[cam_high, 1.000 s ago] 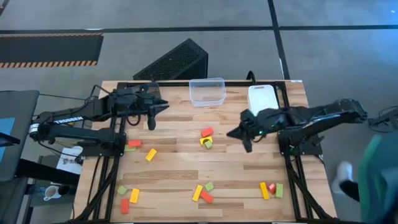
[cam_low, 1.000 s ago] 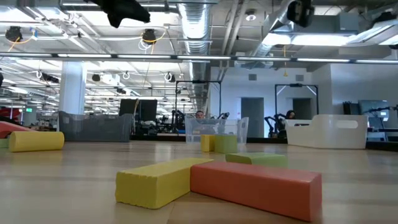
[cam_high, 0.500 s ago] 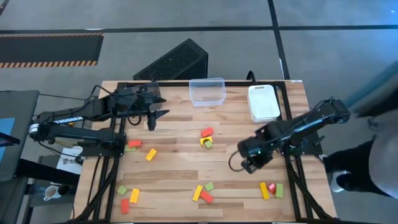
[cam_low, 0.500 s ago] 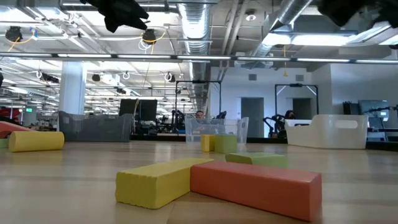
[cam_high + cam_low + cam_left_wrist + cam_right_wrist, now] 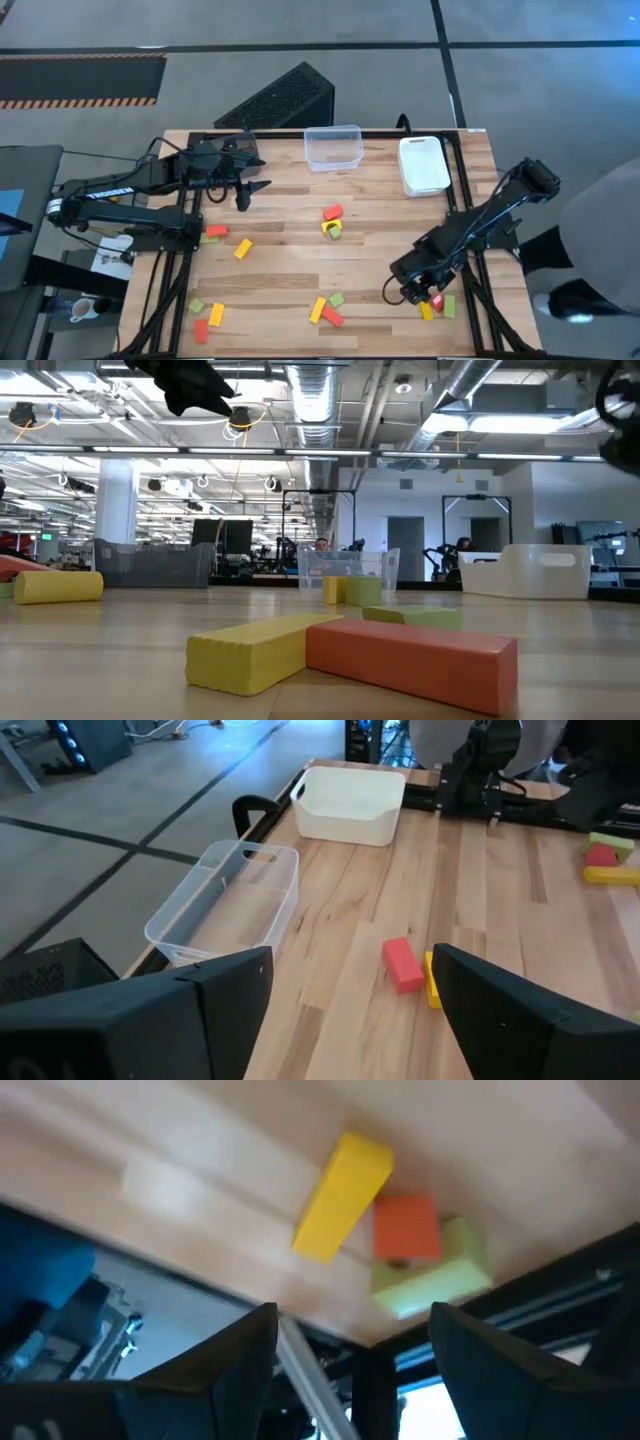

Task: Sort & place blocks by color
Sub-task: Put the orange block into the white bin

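Red, yellow and light green blocks lie scattered on the wooden table. Three of them lie together at the near right: a yellow block, a red block and a green block. My right gripper hovers open just to their left, above the table, touching nothing. My left gripper hangs open over the far left of the table, high above it; a red block at the table's middle lies ahead of it.
A clear bin and a white bin stand at the far edge. More blocks lie at the middle, left, near left and near middle. A person stands beyond the right edge.
My right gripper has swung from the table's middle toward the near right corner and come down beside the three blocks there. My left gripper has stayed over the far left. No block has moved.
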Robot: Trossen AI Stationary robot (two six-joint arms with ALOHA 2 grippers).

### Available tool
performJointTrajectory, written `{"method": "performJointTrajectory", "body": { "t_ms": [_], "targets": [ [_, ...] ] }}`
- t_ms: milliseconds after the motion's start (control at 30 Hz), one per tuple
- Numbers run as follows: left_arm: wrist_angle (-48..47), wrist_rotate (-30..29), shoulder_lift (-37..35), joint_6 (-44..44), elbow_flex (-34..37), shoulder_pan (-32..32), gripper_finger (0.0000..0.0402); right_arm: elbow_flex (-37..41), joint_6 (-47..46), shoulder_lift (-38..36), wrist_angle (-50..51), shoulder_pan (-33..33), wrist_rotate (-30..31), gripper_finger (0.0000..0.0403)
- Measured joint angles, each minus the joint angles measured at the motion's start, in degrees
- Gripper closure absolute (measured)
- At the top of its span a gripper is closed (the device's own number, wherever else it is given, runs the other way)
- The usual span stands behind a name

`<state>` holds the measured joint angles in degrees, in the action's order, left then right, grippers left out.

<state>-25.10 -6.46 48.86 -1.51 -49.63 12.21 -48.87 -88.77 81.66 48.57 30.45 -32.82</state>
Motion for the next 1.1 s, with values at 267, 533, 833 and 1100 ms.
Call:
{"method": "performJointTrajectory", "body": {
  "t_ms": [267,533,833,1100],
  "targets": [
    [0.16,-0.44,0.0,0.21,0.0,0.0,0.014,6.42,1.88,0.16,-2.75,1.14,-0.23,0.012],
    [0.17,-0.46,0.0,-0.71,0.0,0.0,0.014,12.09,0.24,0.16,-14.77,1.9,-0.36,0.012],
    [0.15,-1.95,0.0,-0.78,0.01,0.0,0.014,13.28,-0.88,0.18,-16.5,4.39,-1.69,0.0121],
    [0.13,-3.48,0.0,-0.23,0.02,0.0,0.0141,13.3,-2.17,0.18,-18.18,5.18,-1.72,0.0135]
  ]
}}
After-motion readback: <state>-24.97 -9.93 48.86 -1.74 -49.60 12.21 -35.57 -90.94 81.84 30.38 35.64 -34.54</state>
